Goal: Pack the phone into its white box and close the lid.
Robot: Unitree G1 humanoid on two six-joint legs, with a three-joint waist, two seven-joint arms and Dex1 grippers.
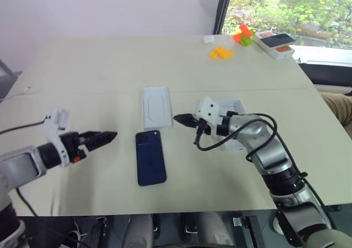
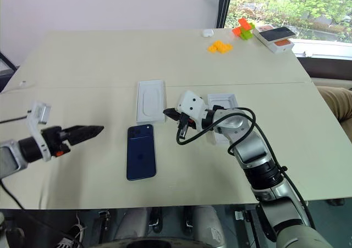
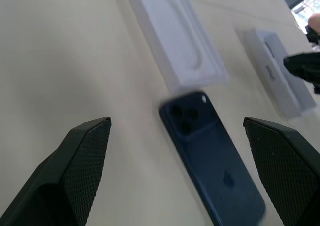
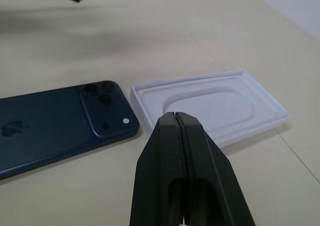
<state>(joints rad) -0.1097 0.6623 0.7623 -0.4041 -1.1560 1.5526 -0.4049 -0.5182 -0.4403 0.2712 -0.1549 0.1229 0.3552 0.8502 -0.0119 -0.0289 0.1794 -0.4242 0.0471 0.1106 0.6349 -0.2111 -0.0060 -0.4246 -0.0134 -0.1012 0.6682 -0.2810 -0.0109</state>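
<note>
From the head views, one slim dark blue phone (image 1: pixel 150 158) lies flat on the pale surface (image 1: pixel 99 83), just below one flat white box lid. One white box (image 2: pixel 222 106) sits behind the right arm.

In the left wrist view, the left hand (image 3: pixel 177 176) is wide open and holds nothing.

In the right wrist view, the right hand (image 4: pixel 176 117) is pinched shut and empty.

I think it should grab the phone by its long edges.
</note>
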